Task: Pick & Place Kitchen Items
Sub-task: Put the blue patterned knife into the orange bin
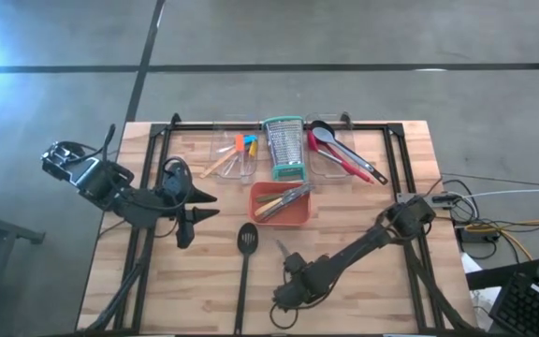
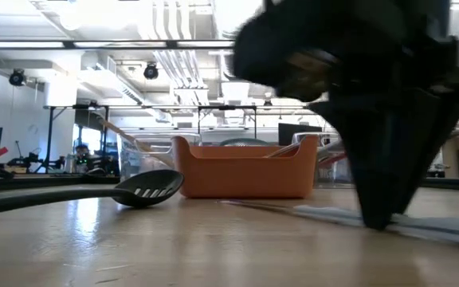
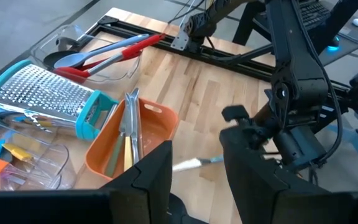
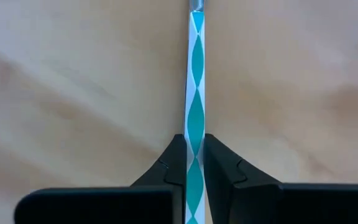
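A small knife with a teal-and-white handle lies at the table's near middle, and my right gripper is shut on it, pointing down. A black slotted turner lies flat to its left, handle toward the near edge. The orange tray holds several slim utensils. Behind it stand two clear bins, one with small coloured tools, the other with spoons and a red-handled tool. My left gripper hangs open above the table's left part, with nothing between its fingers. My right gripper pinches the knife's teal-and-white handle by its two long sides between its two fingers. The fingers come from above, pointing down, and lie across the handle. The knife lies level at the tabletop; whether it is lifted clear cannot be told.
A steel grater with teal rims lies on its side between the two clear bins. A black frame rail runs along the far edge and down both sides of the wooden table. Bare wood shows around the knife and near the front edge.
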